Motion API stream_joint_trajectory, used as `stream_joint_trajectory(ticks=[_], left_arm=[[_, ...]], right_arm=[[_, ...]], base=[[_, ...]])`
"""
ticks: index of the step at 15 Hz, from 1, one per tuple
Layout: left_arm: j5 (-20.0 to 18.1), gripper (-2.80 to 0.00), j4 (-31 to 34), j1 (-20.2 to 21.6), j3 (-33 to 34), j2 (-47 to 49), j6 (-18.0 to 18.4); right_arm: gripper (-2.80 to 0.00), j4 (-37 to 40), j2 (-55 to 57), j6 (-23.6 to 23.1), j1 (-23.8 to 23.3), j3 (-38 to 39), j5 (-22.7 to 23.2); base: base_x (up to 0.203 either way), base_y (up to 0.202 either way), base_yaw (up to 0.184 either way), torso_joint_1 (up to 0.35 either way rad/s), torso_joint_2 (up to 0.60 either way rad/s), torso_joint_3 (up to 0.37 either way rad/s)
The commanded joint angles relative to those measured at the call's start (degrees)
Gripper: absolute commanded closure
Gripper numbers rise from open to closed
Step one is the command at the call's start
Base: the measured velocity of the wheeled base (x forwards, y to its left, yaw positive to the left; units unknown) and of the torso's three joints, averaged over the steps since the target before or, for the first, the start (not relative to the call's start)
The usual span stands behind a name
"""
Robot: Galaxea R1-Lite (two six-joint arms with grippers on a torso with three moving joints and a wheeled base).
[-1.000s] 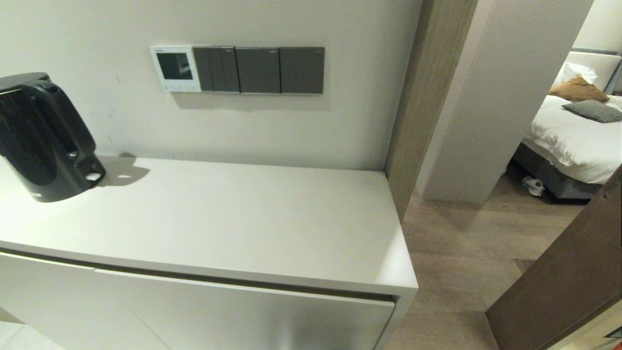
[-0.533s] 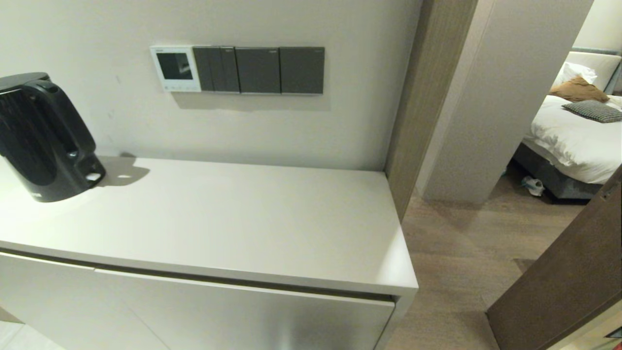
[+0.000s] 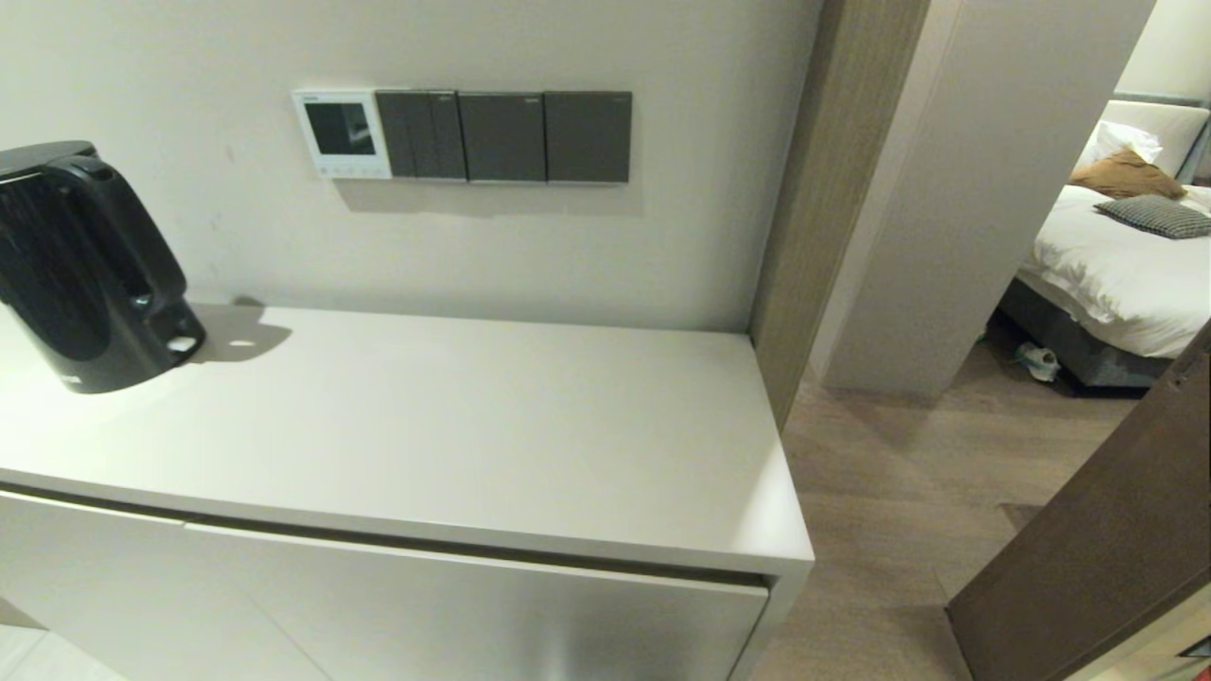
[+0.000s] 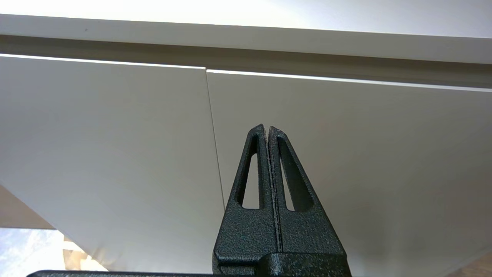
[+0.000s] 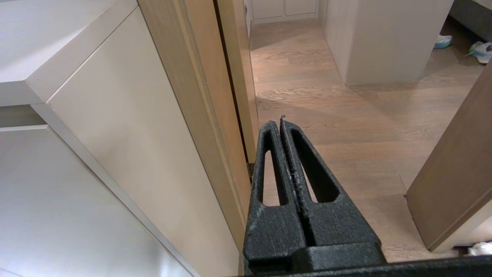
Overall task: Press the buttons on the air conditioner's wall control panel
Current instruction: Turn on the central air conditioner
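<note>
Two end effectors closed, left end effector [image 4: 267, 129] facing cabinet front [image 4: 346, 154], right end effector [image 5: 281, 120] beside cabinet corner.

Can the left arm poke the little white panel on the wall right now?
Probably not yet. The left gripper sits low, facing the cabinet doors, below the countertop. The white panel is well above.

Neither of our arms shows in the head view. Our left gripper [image 4: 267, 129] has its fingers pressed flat together, holding nothing. Our right gripper [image 5: 277, 121] is the same, fingers closed tip to tip and empty, pointing forward and down.
</note>
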Motion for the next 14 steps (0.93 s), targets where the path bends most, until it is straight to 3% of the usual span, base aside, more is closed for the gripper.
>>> stream_joint_trajectory(ticks=[1,7,14], left_arm=[[0.00,0.00,0.00,0.02,0.00,0.00,-0.01],[0.08,0.00,-0.34,0.02,-0.33,0.00,0.17],[-0.01,0.00,2.32,0.02,-11.35,4.75,0.08]], right_arm=[[0.00,0.02,0.08,-0.02,0.04,0.09,-0.02],[0.00,0.02,0.08,-0.04,0.04,0.09,0.01],[0.00,0.02,0.08,0.00,0.04,0.09,0.01]], base=[[0.000,0.000,0.000,0.000,0.00,0.000],[0.000,0.000,0.000,0.000,0.00,0.000],[0.000,0.000,0.000,0.000,0.00,0.000]])
